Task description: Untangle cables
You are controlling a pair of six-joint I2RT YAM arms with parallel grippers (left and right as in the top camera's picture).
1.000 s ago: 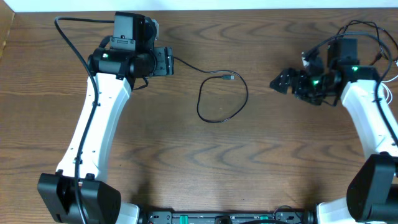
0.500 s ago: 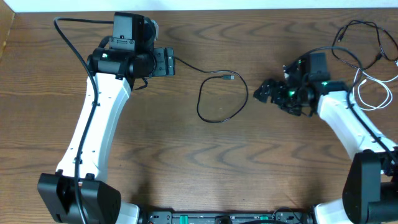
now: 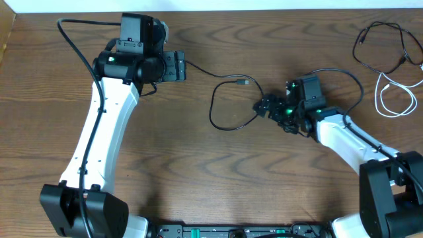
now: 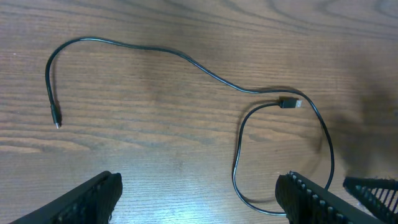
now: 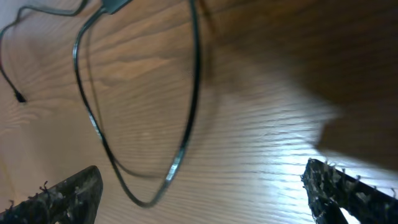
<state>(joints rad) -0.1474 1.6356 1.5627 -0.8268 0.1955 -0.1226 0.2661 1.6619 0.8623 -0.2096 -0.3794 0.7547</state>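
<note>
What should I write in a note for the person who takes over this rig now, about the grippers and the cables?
Left gripper: open, empty, over the left part of the black cable.
Right gripper: open, empty, at the right side of that cable's loop.
White cable: far right, apart from the centre one. A second black cable lies next to it; contact unclear.
Done: the centre black cable lies clear of the white one.
Left: probably open out its loop, then check the far-right pair.
</note>
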